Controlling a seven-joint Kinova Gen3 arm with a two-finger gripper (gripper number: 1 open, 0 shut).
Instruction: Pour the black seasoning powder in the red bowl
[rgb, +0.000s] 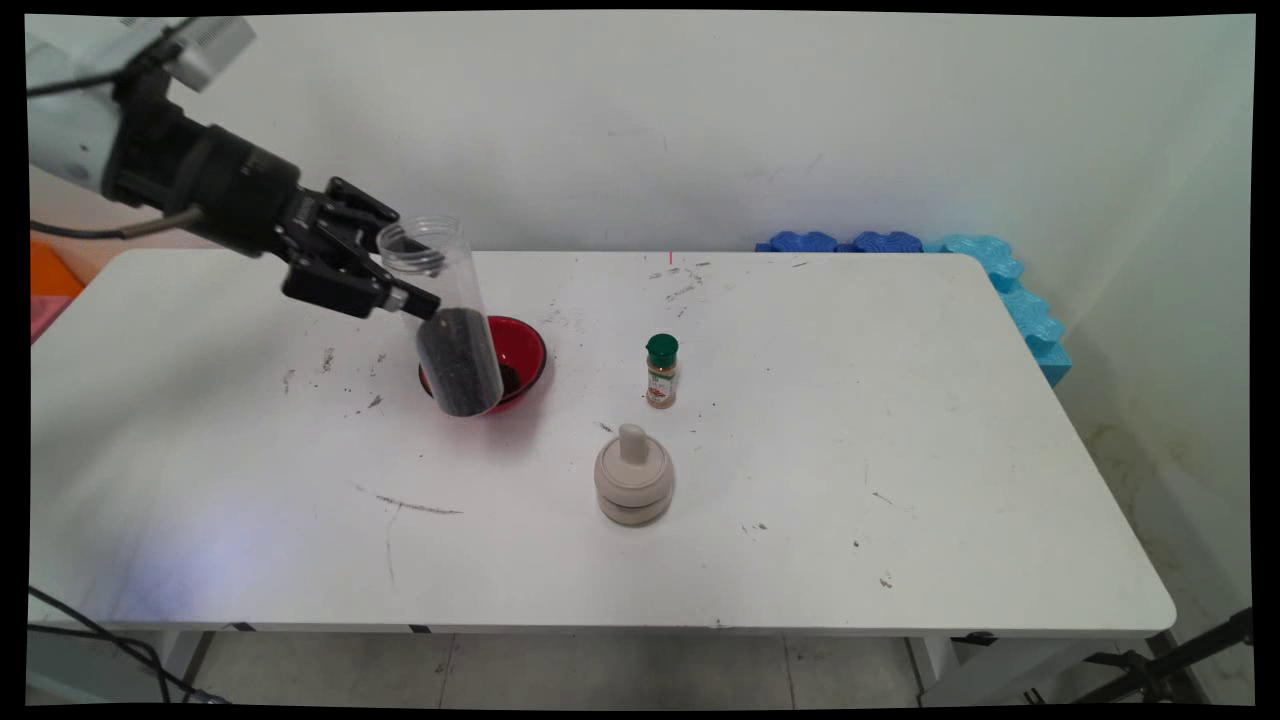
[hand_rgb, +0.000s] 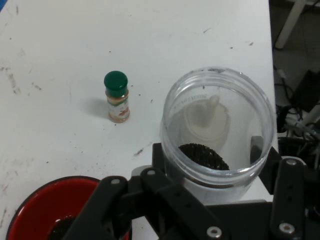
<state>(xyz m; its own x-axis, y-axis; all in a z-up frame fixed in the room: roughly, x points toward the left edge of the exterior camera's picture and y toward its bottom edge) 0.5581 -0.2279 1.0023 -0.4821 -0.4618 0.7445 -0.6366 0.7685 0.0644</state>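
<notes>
My black two-finger pincer (rgb: 405, 270) is clamped round the upper part of a clear plastic cylindrical jar (rgb: 445, 320), its open mouth up and tilted toward me, its lower part dark with a fine black granular filling. In the hand view the jar (hand_rgb: 217, 130) sits right between my fingers (hand_rgb: 287, 200), the smooth transparent wall showing the black grains heaped inside.

The jar hangs above the white tabletop (rgb: 800, 480), its bottom end in front of a glossy red round bowl (rgb: 520, 355) that lies at about 5 o'clock from my pincer; the bowl holds a little dark stuff at its bottom.

At about 3 o'clock from the bowl stands a small upright spice bottle with a green cap (rgb: 661, 370) and brownish contents, apart from the bowl. At 6 o'clock from that bottle, near it, sits a squat beige ceramic-looking round pot with a knobbed lid (rgb: 634, 478). The tabletop is matte, scuffed and speckled with dark marks. Blue wavy-edged foam pieces (rgb: 1000, 280) lie along its far right edge.
</notes>
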